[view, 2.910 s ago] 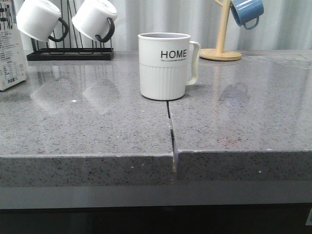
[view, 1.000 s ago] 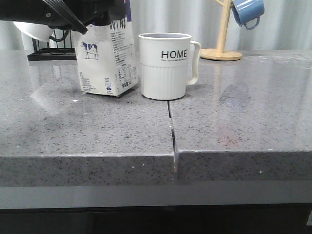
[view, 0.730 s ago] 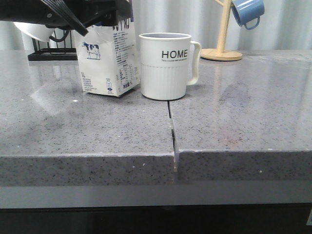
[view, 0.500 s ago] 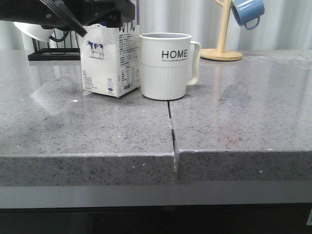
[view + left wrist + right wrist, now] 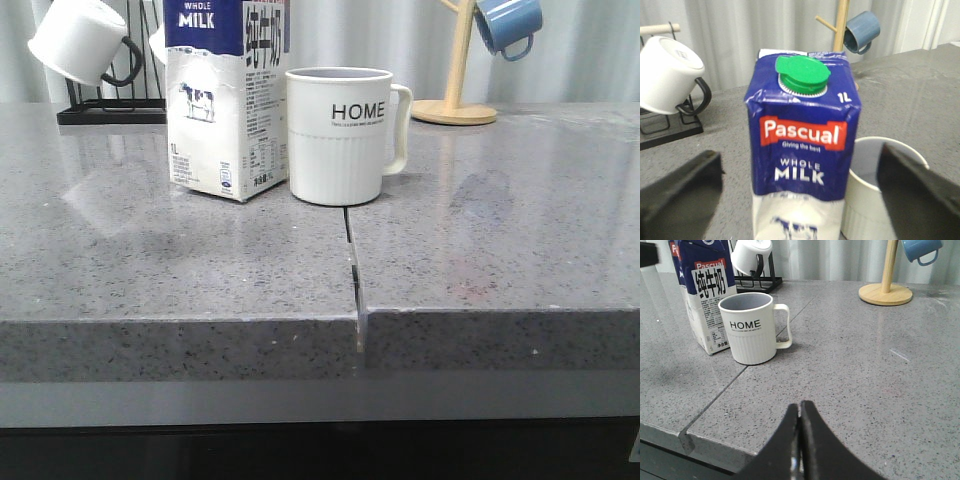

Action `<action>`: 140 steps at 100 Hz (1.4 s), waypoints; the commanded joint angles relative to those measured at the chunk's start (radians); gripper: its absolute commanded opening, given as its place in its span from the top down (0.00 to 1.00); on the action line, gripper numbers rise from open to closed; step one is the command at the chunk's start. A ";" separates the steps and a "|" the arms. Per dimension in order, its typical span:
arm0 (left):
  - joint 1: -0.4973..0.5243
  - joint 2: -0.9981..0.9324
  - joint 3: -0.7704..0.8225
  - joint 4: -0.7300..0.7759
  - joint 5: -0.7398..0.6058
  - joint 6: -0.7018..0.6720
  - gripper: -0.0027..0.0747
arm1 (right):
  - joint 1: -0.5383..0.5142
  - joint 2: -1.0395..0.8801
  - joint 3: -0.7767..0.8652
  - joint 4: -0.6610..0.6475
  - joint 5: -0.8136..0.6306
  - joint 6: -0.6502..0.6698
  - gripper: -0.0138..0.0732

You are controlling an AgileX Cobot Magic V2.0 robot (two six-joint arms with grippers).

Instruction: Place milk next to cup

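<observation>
The milk [image 5: 225, 110], a white carton with a blue "WHOLE MILK" top and a green cap, stands upright on the grey counter just left of the cup [image 5: 337, 135], nearly touching it. The cup is cream-white with ribs, "HOME" lettering and its handle to the right. In the left wrist view my left gripper [image 5: 800, 165] is open, its fingers [image 5: 682, 197] wide apart on either side of the milk [image 5: 802, 115] and clear of it, with the cup [image 5: 865, 200] beside it. My right gripper [image 5: 800, 407] is shut and empty over the counter's front, short of the cup [image 5: 750, 330] and milk [image 5: 705, 305].
A black rack [image 5: 110, 112] with white black-handled mugs [image 5: 80, 40] stands at the back left. A wooden mug tree [image 5: 455, 85] with a blue mug [image 5: 508, 22] stands at the back right. A seam [image 5: 352, 270] runs from the cup to the counter's front edge.
The milk came from the far left to beside the cup in my left gripper. The gripper has now let go and left the front view.
</observation>
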 commanded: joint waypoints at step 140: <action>0.372 -1.188 0.496 0.191 0.660 -0.134 0.99 | -0.002 0.009 -0.026 0.000 -0.072 -0.001 0.92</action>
